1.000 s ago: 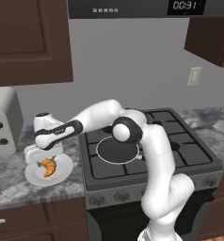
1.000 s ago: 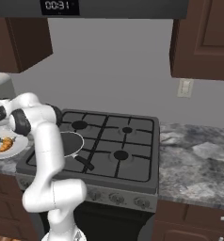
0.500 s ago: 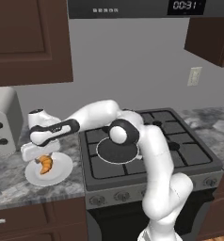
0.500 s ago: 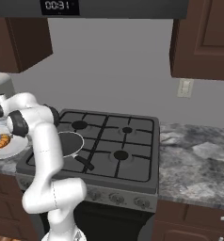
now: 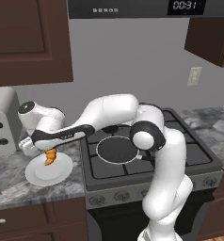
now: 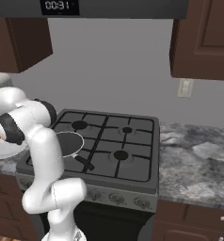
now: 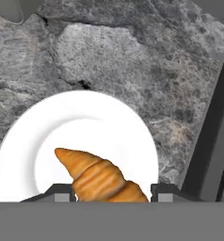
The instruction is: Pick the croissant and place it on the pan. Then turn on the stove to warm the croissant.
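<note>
Hand (image 5: 44,151) over the white plate (image 5: 36,175), far out to the arm's left, well clear of the stove (image 5: 180,141). In the hand view the croissant (image 7: 99,178) sits between the two finger tips (image 7: 62,193), one tip at each flank. Fingers look clamped on the croissant's lower half; contact itself is hidden at the bottom edge, so this is a judgement.

Croissant in the left base view: (image 5: 50,156) hanging under the hand, above the plate, apparently off its surface, though the gap is too small to be sure. Long axis in the hand view runs from the pointed free end, up and left, down into the fingers. Grip is therefore near one end, not the middle, and most of the pastry sticks out ahead of the fingers.

Relation that matters: pan (image 5: 117,148) lies to the arm's right of the hand, on the front-left burner, with the stove's raised edge and grate between. From the right base view the pan (image 6: 70,141) is partly behind the arm, its handle toward the front.

Judgement: next is a lift, then a sideways carry rightward over the grate to the pan centre. Risk: an end grip may let the croissant swing or slip. Knobs (image 5: 121,196) on the front panel untouched; the counter (image 5: 10,186) carries the plate.
</note>
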Motion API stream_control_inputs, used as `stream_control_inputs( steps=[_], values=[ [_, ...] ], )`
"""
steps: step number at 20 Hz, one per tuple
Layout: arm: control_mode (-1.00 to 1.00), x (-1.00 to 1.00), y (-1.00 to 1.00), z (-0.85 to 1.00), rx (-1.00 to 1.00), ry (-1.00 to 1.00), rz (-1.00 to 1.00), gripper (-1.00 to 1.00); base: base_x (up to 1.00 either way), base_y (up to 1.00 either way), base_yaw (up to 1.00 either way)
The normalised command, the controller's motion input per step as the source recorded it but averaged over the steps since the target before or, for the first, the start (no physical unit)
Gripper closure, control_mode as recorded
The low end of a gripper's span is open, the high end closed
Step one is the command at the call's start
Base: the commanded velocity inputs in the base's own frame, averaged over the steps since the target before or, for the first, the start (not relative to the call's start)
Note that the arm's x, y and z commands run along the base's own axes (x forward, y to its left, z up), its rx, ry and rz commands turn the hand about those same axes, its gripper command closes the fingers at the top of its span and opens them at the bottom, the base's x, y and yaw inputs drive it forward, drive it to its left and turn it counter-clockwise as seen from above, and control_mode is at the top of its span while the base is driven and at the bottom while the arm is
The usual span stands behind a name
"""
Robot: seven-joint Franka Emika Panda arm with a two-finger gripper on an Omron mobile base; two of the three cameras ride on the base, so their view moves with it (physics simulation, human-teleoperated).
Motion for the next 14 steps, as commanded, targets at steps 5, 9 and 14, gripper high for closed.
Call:
stream_control_inputs(
  steps=[5,9,14],
  values=[
    [-1.00,-0.61,-0.89,0.57,0.01,-0.40,0.03,1.00,0.00,0.00,0.00],
    [-1.00,-0.13,-0.16,0.03,0.00,-0.07,0.01,1.00,0.00,0.00,0.00],
    [-1.00,-0.23,-0.67,0.34,0.00,-0.08,0.00,1.00,0.00,0.00,0.00]
  ],
)
